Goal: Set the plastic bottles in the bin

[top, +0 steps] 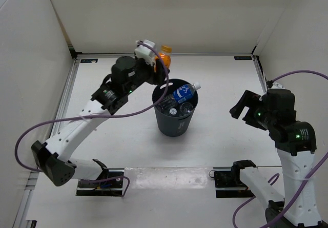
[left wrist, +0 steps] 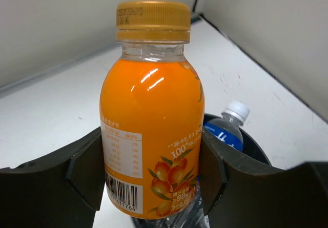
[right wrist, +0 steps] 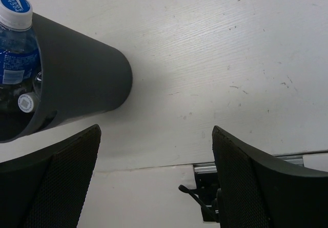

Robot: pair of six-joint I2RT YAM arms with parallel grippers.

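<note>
The dark grey bin [top: 175,120] stands mid-table. Inside it lie a clear bottle with a blue label [top: 183,93] and other clear bottles [top: 171,108]; the blue-label one sticks up past the rim. My left gripper [top: 160,60] is shut on the short orange bottle [top: 164,56] and holds it in the air just behind the bin's far rim. In the left wrist view the orange bottle [left wrist: 152,120] stands upright between my fingers, with the bin [left wrist: 253,148] and the blue-label bottle [left wrist: 228,128] below. My right gripper [top: 241,108] is open and empty to the right of the bin [right wrist: 77,74].
White walls enclose the table on the left, back and right. The arm bases and their mounting plates [top: 100,179] sit along the near edge. A purple cable [top: 61,123] loops off the left arm.
</note>
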